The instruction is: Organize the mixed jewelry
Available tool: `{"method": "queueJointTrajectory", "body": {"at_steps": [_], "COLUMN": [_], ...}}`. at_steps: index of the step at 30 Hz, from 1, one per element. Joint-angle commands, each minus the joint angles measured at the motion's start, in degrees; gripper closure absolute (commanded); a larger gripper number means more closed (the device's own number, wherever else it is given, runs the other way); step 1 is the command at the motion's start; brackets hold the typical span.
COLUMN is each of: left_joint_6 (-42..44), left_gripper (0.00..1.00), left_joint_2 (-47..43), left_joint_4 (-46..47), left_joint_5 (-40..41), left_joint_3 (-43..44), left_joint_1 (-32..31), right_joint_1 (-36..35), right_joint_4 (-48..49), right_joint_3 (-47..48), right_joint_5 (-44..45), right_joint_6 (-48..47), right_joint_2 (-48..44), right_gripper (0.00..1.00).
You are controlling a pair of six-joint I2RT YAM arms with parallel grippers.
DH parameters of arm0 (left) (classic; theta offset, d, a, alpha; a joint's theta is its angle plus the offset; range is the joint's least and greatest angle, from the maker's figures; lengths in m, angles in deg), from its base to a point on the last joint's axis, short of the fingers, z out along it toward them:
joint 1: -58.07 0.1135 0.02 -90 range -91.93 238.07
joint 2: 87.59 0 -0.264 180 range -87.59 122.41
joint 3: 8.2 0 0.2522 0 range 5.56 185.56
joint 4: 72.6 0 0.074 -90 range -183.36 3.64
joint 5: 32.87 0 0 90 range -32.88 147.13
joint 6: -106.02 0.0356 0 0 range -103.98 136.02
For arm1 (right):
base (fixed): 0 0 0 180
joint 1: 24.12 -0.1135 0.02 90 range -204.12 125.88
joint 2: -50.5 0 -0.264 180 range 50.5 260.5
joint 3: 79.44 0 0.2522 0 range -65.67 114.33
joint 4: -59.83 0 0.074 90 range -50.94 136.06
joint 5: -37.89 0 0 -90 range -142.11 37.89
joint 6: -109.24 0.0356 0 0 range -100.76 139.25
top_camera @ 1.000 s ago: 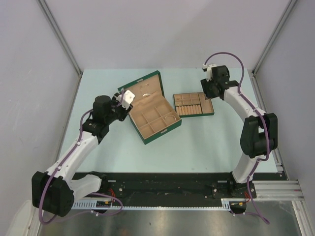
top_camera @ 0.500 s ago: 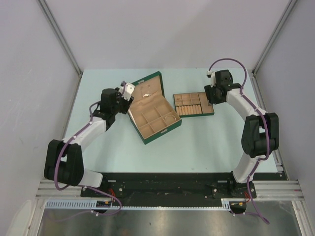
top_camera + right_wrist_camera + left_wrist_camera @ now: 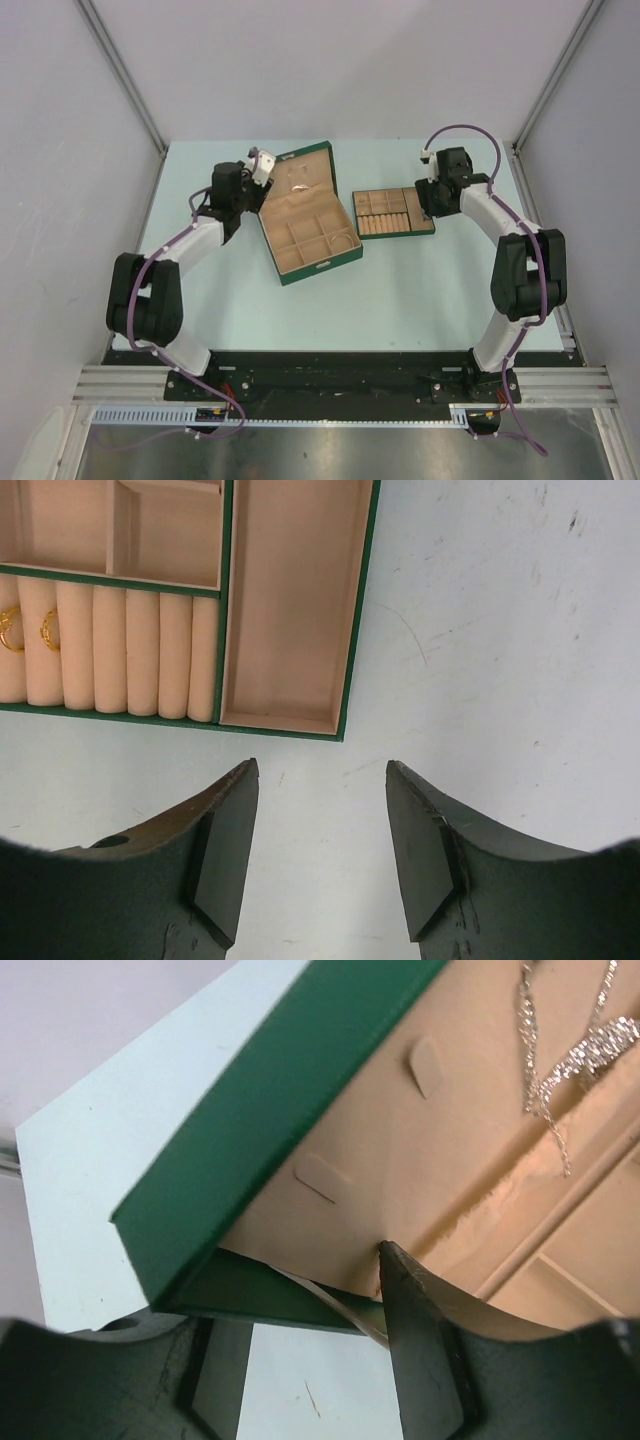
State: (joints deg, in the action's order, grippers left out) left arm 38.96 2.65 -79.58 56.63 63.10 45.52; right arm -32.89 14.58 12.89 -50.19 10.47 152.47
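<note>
The green box (image 3: 282, 268) lies open mid-table, its lid (image 3: 318, 165) folded back. A thin chain necklace with a sparkly pendant (image 3: 590, 1048) lies on the lid's tan lining; it also shows in the top view (image 3: 296, 186). A thin ring-shaped bangle (image 3: 346, 240) lies in a right-hand compartment. My left gripper (image 3: 257, 172) is at the lid's left corner. In the left wrist view the left gripper (image 3: 290, 1300) is open, its jaws straddle the lid's edge, and one fingertip (image 3: 400, 1280) touches the lining. My right gripper (image 3: 430, 196) (image 3: 320, 770) is open and empty over the table, just right of the small divided tray (image 3: 424, 231).
The small tray's (image 3: 350, 630) end compartment holds nothing; two small gold rings (image 3: 48, 628) sit in its roll slots. Walls and metal posts (image 3: 120, 70) enclose the table on the left, back and right. The arm bases stand at the near edge.
My left gripper has moved farther back to the lid's corner. The box has turned and shifted a little to the left. My right gripper has shifted slightly toward the near edge.
</note>
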Motion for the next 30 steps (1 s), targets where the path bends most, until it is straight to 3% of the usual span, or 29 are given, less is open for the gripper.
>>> {"method": "queueJointTrajectory", "body": {"at_steps": [1,19,30], "left_joint_6": [1.4,2.6,1.0], "left_gripper": [0.44,0.44,0.41], "left_joint_2": [3.1,12.4,3.3], "left_joint_4": [3.5,1.7,0.7], "left_joint_5": [0.3,1.9,-2.1], "left_joint_3": [6.5,20.8,14.5], "left_joint_1": [0.3,0.7,0.8], "right_joint_1": [0.3,0.2,-0.7], "right_joint_4": [1.4,3.5,5.5], "right_joint_3": [-0.1,-0.1,-0.1], "right_joint_5": [-0.2,0.5,2.6], "right_joint_6": [0.8,2.5,1.9], "right_joint_2": [-1.8,-0.8,2.3], "right_gripper": [0.41,0.4,0.4]}}
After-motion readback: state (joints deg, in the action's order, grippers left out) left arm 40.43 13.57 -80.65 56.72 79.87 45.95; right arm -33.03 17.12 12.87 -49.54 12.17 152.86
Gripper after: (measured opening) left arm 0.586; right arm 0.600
